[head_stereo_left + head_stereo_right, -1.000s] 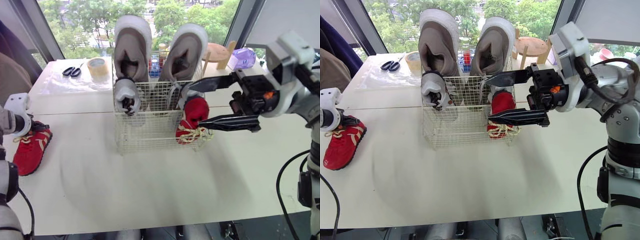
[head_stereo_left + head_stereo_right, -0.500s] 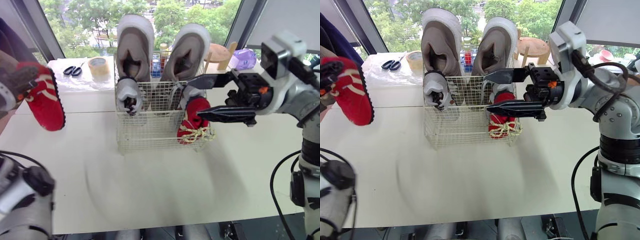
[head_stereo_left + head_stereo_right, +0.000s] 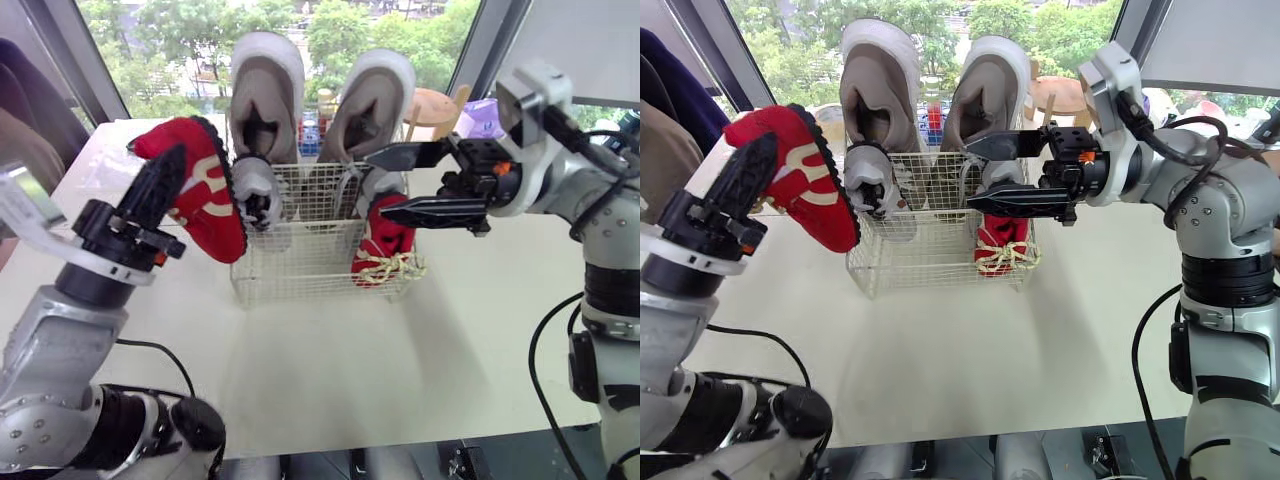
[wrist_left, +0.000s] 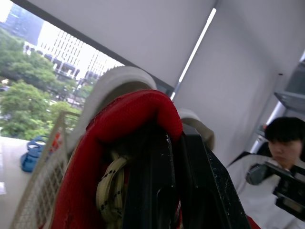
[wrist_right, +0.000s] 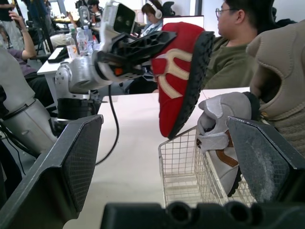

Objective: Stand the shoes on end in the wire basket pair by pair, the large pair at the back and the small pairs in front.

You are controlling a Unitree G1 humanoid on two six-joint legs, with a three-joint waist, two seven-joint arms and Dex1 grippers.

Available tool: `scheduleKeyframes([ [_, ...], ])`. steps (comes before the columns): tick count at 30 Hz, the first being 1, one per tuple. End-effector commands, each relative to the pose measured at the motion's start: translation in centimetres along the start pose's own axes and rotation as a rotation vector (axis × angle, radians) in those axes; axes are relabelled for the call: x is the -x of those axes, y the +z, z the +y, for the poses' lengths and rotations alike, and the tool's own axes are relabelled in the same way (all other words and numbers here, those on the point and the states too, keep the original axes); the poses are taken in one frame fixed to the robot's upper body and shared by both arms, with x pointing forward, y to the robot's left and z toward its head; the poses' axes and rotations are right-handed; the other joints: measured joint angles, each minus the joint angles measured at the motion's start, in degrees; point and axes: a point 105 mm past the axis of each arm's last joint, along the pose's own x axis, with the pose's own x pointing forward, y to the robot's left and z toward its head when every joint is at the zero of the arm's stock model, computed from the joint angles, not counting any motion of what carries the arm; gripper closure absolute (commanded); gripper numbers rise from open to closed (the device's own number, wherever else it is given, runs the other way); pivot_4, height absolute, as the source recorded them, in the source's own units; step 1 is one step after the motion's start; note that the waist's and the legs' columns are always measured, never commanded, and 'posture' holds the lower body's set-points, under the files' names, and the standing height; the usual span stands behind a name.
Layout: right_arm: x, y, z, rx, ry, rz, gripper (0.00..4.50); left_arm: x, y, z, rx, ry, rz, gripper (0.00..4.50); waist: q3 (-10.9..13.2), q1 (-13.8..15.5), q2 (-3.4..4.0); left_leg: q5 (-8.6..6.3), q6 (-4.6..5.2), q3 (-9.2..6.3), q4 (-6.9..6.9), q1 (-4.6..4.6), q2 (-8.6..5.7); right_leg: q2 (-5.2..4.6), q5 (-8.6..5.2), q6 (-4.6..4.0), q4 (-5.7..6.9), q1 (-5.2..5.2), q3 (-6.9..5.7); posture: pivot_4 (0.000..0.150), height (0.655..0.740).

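The red shoe [image 3: 205, 195] hangs in the air just beside the wire basket [image 3: 300, 268], at its upper left corner, sole turned towards the basket. The left gripper [image 3: 165, 175] has its fingers clamped on it. We would carry it over the rim and lower it on end into the front row beside the second red shoe [image 3: 385, 238], keeping clear of the small grey shoe [image 3: 258, 190] at front left and the large pair [image 3: 262, 95] standing behind. We should tilt it upright before lowering, so the sole does not catch the wire. The left arm reaches up and forward, wrist raised. The right gripper [image 3: 378, 184] hovers at the basket's right side, fingers wide apart, holding nothing.
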Motion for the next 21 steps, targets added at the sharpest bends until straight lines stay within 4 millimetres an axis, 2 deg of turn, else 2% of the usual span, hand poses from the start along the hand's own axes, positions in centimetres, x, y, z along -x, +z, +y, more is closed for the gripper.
scheduleKeyframes([
  [1,0.7,1.6,0.7,0.061,-0.024,-0.011,0.0,-1.0,0.1,-1.3,0.04,-0.076,-0.022,4.48,0.0,0.5,0.0,0.0,0.01,0.01,0.01,0.0,-0.02,-0.01,-0.01,-0.04,-0.03,0.03,0.0,0.15,0.74],
  [6,1.0,1.5,1.1,0.049,-0.064,-0.004,0.0,-2.5,-1.4,-1.4,0.084,-0.087,-0.006,4.48,0.0,1.2,0.0,0.01,0.04,0.02,0.05,0.0,-0.06,0.01,-0.1,-0.23,-0.12,0.12,0.0,0.15,0.74],
  [10,1.4,1.7,1.3,0.044,-0.089,-0.004,0.0,-2.3,-3.5,-1.3,0.066,-0.082,0.067,4.48,0.0,1.1,0.04,-0.01,0.08,0.03,0.07,0.03,-0.05,0.03,-0.1,-0.23,-0.14,0.16,0.0,0.15,0.74],
  [15,1.6,1.6,1.4,0.038,-0.106,-0.006,0.0,-0.7,-7.4,0.4,-0.015,-0.008,0.222,4.48,-0.1,1.0,0.15,-0.03,0.12,0.04,0.07,0.2,-0.04,0.16,-0.12,-0.26,-0.16,0.32,0.0,0.15,0.74],
  [21,1.8,1.8,1.4,0.033,-0.114,-0.017,0.0,2.0,-10.1,2.4,-0.047,0.079,0.291,4.48,-0.3,0.9,0.38,-0.07,0.16,0.14,-0.05,0.84,0.08,0.26,-0.29,-0.5,-0.26,0.82,0.06,0.15,0.74],
])
